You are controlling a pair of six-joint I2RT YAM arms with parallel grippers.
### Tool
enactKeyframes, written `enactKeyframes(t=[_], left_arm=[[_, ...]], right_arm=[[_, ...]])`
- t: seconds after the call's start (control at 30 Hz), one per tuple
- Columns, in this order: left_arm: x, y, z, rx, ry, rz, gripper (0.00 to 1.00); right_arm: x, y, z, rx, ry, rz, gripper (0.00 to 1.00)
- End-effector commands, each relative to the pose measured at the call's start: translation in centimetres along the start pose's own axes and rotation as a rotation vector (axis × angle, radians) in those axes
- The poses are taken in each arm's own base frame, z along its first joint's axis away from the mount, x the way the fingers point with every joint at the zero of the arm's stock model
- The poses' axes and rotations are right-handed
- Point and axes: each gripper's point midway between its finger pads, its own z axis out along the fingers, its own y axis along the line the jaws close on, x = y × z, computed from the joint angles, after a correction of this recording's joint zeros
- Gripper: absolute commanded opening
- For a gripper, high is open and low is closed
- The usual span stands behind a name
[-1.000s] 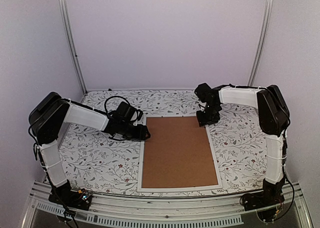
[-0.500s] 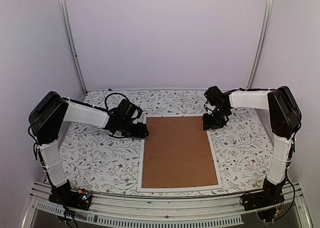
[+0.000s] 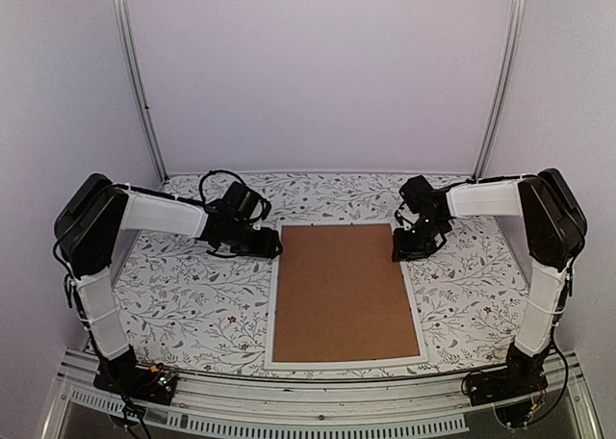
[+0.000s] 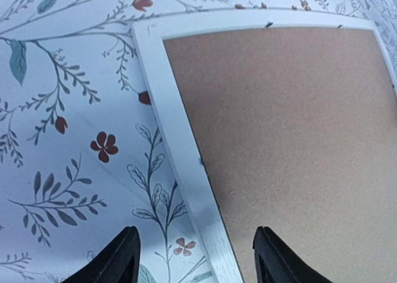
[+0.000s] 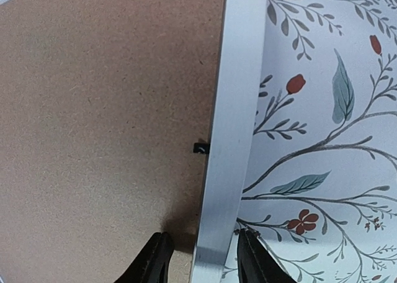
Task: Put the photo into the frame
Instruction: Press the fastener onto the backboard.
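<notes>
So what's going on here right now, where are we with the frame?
The frame lies flat on the floral table, back side up, with the brown backing board sitting inside it. Both arms are at its far end. The left gripper hangs open astride the left rail near the corner. The right gripper has a finger on each side of the right rail, too close to tell whether it grips. The photo is not visible in any view.
</notes>
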Motion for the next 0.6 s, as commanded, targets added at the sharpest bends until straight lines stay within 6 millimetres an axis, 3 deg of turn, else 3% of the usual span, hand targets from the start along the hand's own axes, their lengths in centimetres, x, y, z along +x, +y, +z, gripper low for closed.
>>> enactKeyframes(t=[0.0,0.23,0.57], left_arm=[[-1.6,1.0,-0.1,-0.019,-0.017,0.011,0.65],[-3.4,2.6,0.4,-0.060,-0.022,0.014,0.63],[-3.3,3.6,1.7,-0.107,0.019,0.029,0.64]], right_arm=[[-0.4,0.7,-0.6,-0.056,-0.034,0.018,0.36],[0.5,0.7,-0.3,-0.073,-0.020,0.037,0.29],[1.4,0.8,-0.1,-0.101,-0.019,0.079,0.26]])
